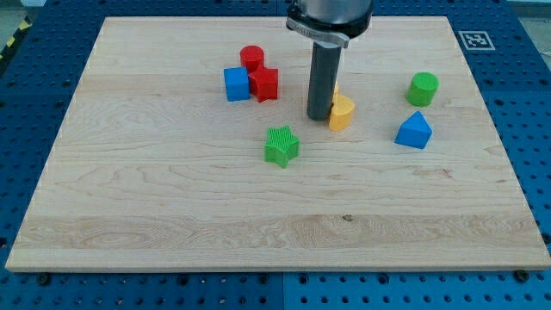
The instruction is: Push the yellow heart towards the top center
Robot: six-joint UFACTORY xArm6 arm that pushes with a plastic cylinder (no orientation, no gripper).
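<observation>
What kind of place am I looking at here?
Probably a robot test bench: a wooden board on a blue table with rows of holes, small coloured blocks, and my tip beside the yellow heart.

A pale wood-grain board (pixel 172 207) is set on a blue perforated table (pixel 534 129). Red is seen on the cylinder (pixel 251 58) and the block (pixel 264 83), blue on the cube (pixel 235 84) and the triangular block (pixel 414 131), green on the star (pixel 281 145) and the cylinder (pixel 423 89), and yellow on the heart (pixel 342 113).

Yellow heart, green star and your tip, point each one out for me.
yellow heart (pixel 343 113), camera view, its front face.
green star (pixel 281 145), camera view, its top face.
my tip (pixel 318 117), camera view, the rod's very end.
</observation>
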